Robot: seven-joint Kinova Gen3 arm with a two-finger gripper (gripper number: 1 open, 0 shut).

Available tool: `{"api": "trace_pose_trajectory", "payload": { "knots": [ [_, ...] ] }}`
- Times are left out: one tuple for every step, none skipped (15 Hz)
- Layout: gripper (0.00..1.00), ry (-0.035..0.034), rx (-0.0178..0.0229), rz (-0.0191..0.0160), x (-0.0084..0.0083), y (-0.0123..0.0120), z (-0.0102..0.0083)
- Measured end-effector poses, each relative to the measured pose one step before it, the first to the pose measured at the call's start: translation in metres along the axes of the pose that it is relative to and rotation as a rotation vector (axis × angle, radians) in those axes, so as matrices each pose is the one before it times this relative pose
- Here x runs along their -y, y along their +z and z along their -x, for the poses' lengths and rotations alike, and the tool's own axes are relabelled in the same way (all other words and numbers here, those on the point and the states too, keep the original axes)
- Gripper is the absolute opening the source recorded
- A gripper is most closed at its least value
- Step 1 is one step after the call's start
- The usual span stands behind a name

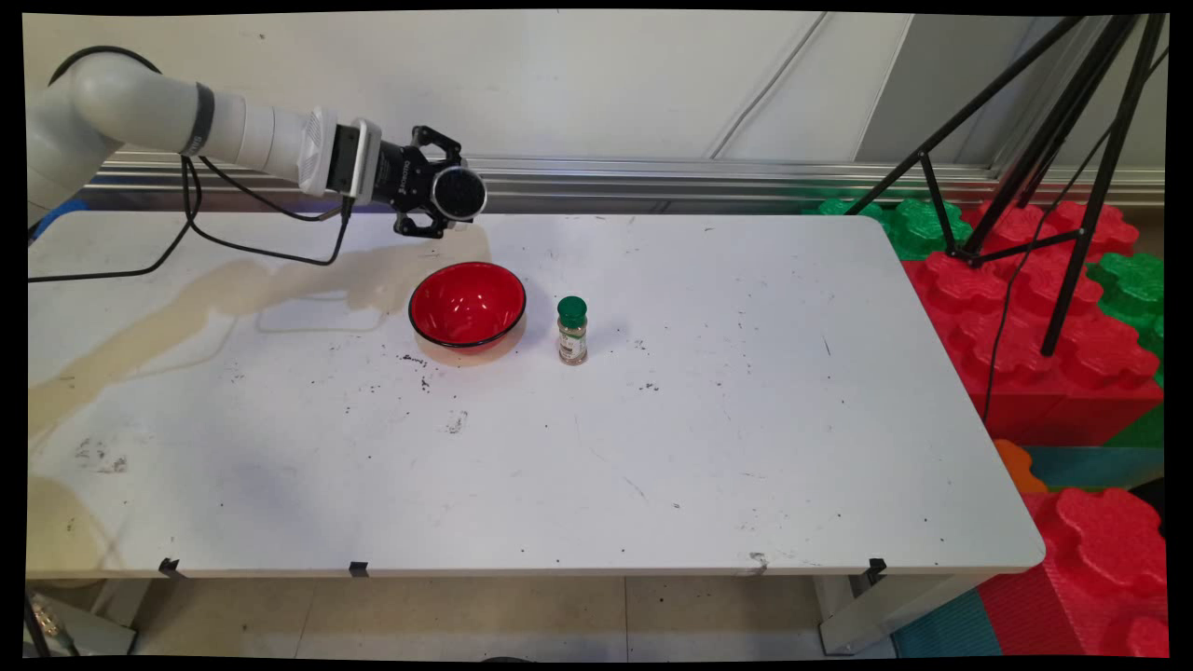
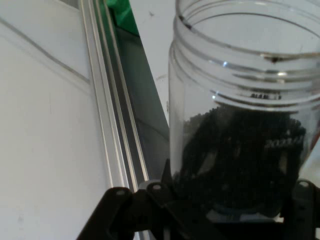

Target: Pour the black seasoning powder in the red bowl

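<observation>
Hand (image 1: 438, 194) first: it is shut tight on a clear jar (image 2: 245, 115) with no lid, and the jar is upright in the grip, its open mouth facing up. I can see a heap of small black bits (image 2: 235, 160) sitting in the jar's lower half (they could be beads or seeds, I cannot tell which). From the main view, the jar's round end (image 1: 459, 193) shows just past the hand.

I hold the jar above the far side of the red bowl (image 1: 467, 304), up in the air and not touching it. To my eye, a good pour would need the mouth right over the middle of the bowl, and a slow tip so the bits do not jump out over the rim. Some dark crumbs (image 1: 415, 360) already lie on the bench (image 1: 652, 447) near the bowl.

My arm (image 1: 233, 126) reaches in from the left, stretched out almost flat, wrist turned sideways. A small bottle with a green cap (image 1: 572, 331) stands upright just beside the bowl, not touching it.
</observation>
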Motion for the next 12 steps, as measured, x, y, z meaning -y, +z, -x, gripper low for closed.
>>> {"api": "trace_pose_trajectory", "payload": {
  "knots": [
    [0.00,0.03568,0.00493,0.00152,-0.00127,0.00102,0.00101],
    [0.00,0.03500,0.00470,0.00163,-0.00125,0.00110,0.00096],
    [0.00,0.02834,0.00388,0.00085,-0.00104,0.00079,0.00080],
    [0.00,0.01946,0.00251,0.00034,-0.00071,0.00050,0.00048],
    [0.00,0.02796,0.00307,0.00063,-0.00102,0.00092,0.00058],
    [0.00,0.01830,0.00164,0.00052,-0.00072,0.00064,0.00028],
    [0.00,0.02663,0.00223,0.00095,-0.00105,0.00087,0.00032],
    [0.00,0.01708,0.00119,0.00065,-0.00074,0.00060,0.00011],
    [0.00,0.02401,0.00192,0.00093,-0.00108,0.00076,0.00017],
    [0.00,0.01982,0.00130,0.00084,-0.00096,0.00063,0.00002],
    [0.00,0.01940,0.00095,0.00054,-0.00083,0.00069,-0.00012],
    [0.00,0.02756,0.00143,0.00002,-0.00099,0.00100,-0.00015]
  ]
}}
